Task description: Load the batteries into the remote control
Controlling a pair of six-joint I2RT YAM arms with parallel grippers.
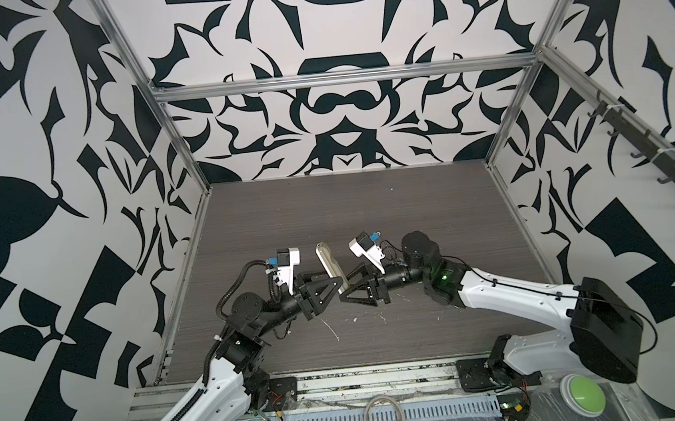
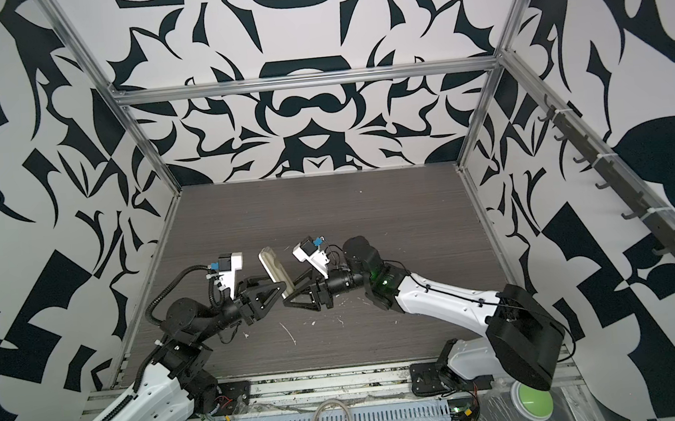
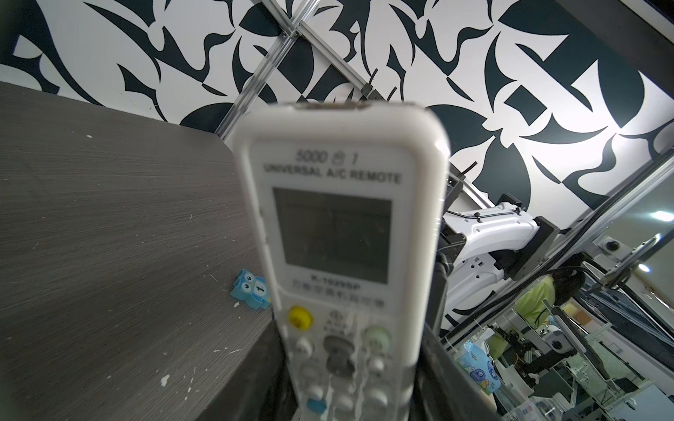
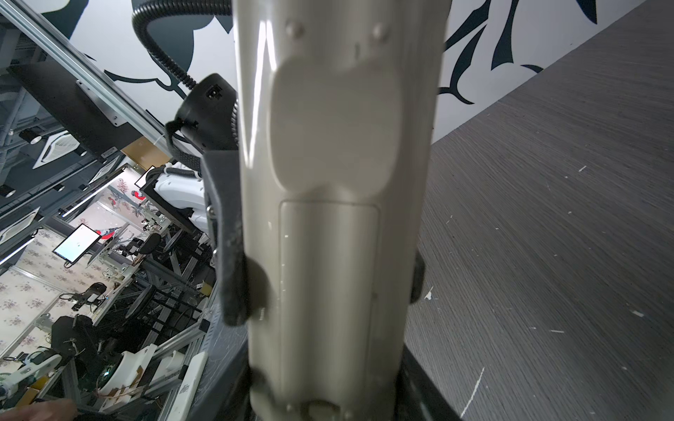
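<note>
The left gripper (image 1: 338,283) has its two fingers (image 4: 233,284) touching the long sides of the remote (image 1: 328,262), one on each side, so it is pinching the remote. The right gripper (image 1: 345,293) faces it from the other side and pinches the same remote nearer its low end, with the pale body running out between its jaws. The two grippers meet tip to tip over the front half of the table (image 1: 369,208). The remote sticks up from them toward 11 o'clock in both top views, tilted and held off the wood. Its front, with the grey screen (image 3: 333,233) and the rows of buttons (image 3: 339,350), faces the left wrist camera. Its plain beige back faces the right wrist camera, and a flat lid (image 4: 328,277) sits shut in that back. The left arm (image 1: 202,398) stretches in from 7 o'clock and the right arm (image 1: 514,300) from 4 o'clock. White flecks (image 1: 330,329) lie on the table just under the grippers, toward 6 o'clock. A small blue owl (image 3: 251,290) lies flat on the table beyond the remote in the left wrist view. Off the table's front edge a pale ring (image 1: 383,418) lies at 6 o'clock and a round green button (image 1: 583,395) sits at 5 o'clock. Black and white walls (image 1: 340,115) stand around the table, and a row of dark hooks (image 1: 656,155) runs along the wall at 3 o'clock.
</note>
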